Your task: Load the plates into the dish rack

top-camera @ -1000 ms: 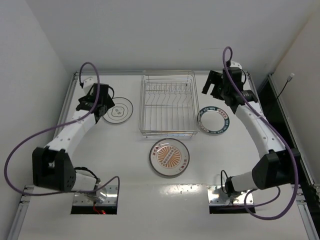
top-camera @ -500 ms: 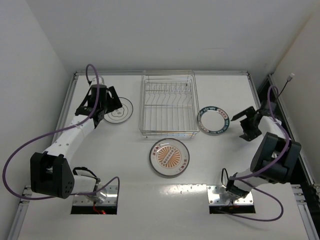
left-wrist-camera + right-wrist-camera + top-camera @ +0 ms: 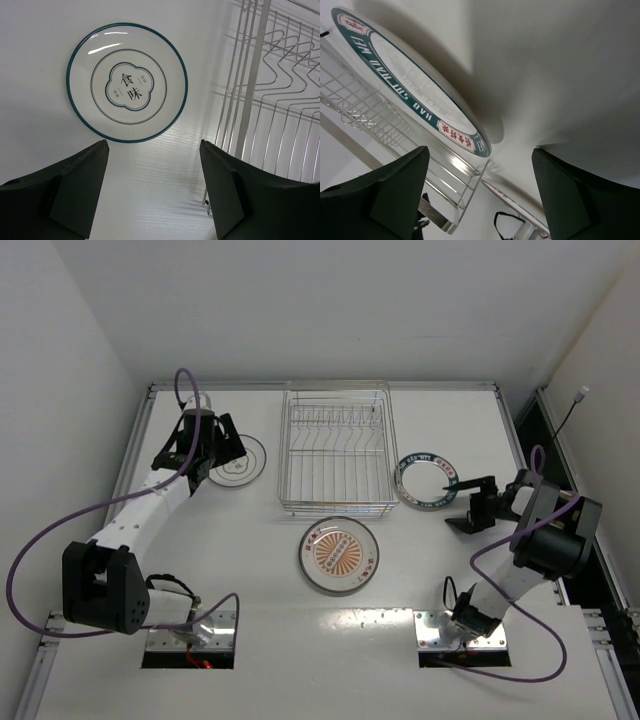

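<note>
Left wrist: ringed plate (image 3: 127, 82) beyond spread fingers (image 3: 80, 190)

Shiny silver wire dish rack (image 3: 252, 75), glossy glazed plate (image 3: 127, 82), matt white table (image 3: 150, 200)

Three plates (image 3: 237, 461) (image 3: 428, 480) (image 3: 339, 555), one dish rack (image 3: 336, 508), perhaps nine tines (image 3: 335, 422), two arms (image 3: 150, 502) (image 3: 545, 530)

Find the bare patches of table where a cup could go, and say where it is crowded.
Free: the far right corner behind the blue-rimmed plate, beside the rack; the stretch between the left arm and the orange plate. Crowded: the rack's front and sides, hemmed by all three plates.
</note>
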Available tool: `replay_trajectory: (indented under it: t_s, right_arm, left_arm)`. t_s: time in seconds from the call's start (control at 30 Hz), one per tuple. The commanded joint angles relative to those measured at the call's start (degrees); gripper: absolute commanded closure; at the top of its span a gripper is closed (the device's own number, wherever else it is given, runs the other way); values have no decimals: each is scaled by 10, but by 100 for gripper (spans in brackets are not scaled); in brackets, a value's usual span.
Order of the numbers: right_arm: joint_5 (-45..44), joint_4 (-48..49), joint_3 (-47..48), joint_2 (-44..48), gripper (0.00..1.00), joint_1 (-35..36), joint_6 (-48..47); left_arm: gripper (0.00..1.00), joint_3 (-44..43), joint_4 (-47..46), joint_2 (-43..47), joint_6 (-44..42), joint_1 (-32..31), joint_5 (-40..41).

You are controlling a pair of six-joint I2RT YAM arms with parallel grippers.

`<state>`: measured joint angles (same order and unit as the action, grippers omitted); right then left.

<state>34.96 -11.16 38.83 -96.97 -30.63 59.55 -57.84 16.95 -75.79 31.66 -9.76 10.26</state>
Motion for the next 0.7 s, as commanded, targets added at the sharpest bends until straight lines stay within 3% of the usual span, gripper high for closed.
replay_trajectory:
  t_s: [0.0, 0.2, 0.57, 0.67]
  right_arm:
    - [-40, 3, 9, -45, 19, 14, -18]
    - [-67, -27, 55, -57, 40, 32, -49]
    - [-126, -83, 99, -62, 46, 70, -60]
    - [-126, -88, 99, -68, 61, 70, -60]
  left_arm:
    - [29, -3, -17, 0, -8, -1, 2]
    - [29, -8, -17, -5, -8, -1, 2]
    - [29, -8, -11, -10, -8, -1, 7]
    - [29, -13, -6, -10, -8, -1, 7]
